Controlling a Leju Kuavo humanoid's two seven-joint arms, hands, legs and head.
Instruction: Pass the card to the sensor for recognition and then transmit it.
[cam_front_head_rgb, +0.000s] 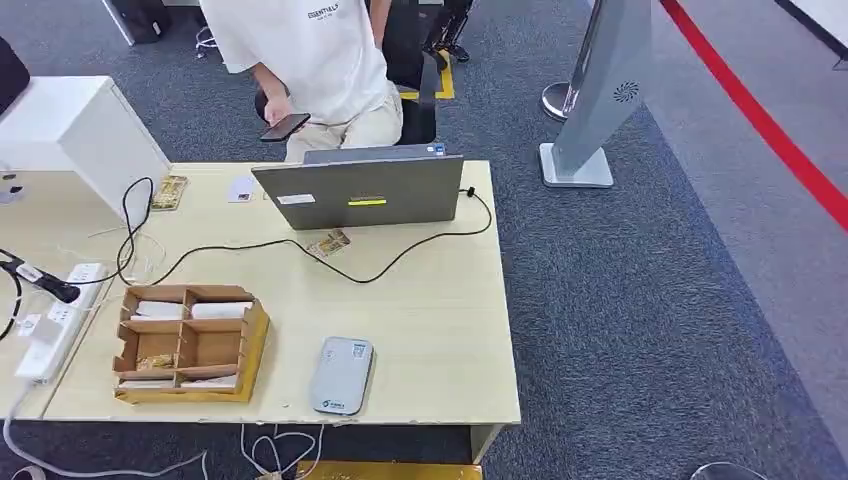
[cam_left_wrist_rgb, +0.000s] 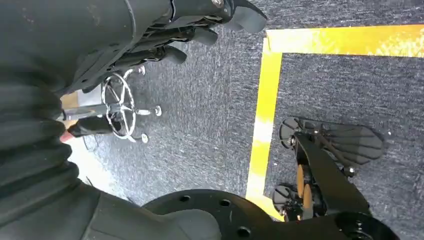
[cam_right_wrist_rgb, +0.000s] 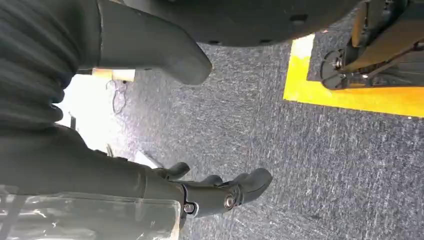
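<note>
A grey card sensor (cam_front_head_rgb: 340, 375) lies flat near the table's front edge. To its left stands a wooden divided box (cam_front_head_rgb: 186, 343) with white cards (cam_front_head_rgb: 160, 310) in its far compartments and more at its near side. A patterned card (cam_front_head_rgb: 328, 244) lies loose in front of the laptop. My left hand (cam_left_wrist_rgb: 165, 35) hangs beside my body above the carpet, fingers (cam_left_wrist_rgb: 200, 35) stretched out and holding nothing. My right hand (cam_right_wrist_rgb: 165, 185) hangs the same way, thumb (cam_right_wrist_rgb: 170, 55) well apart from the fingers (cam_right_wrist_rgb: 235, 190), with nothing in it.
An open grey laptop (cam_front_head_rgb: 362, 190) stands at the table's far edge, its black cable (cam_front_head_rgb: 400, 260) snaking across the top. A person (cam_front_head_rgb: 310, 60) sits behind it with a phone. A power strip (cam_front_head_rgb: 50, 330) and a white box (cam_front_head_rgb: 70, 130) lie at the left. A grey kiosk (cam_front_head_rgb: 600, 100) stands at the right.
</note>
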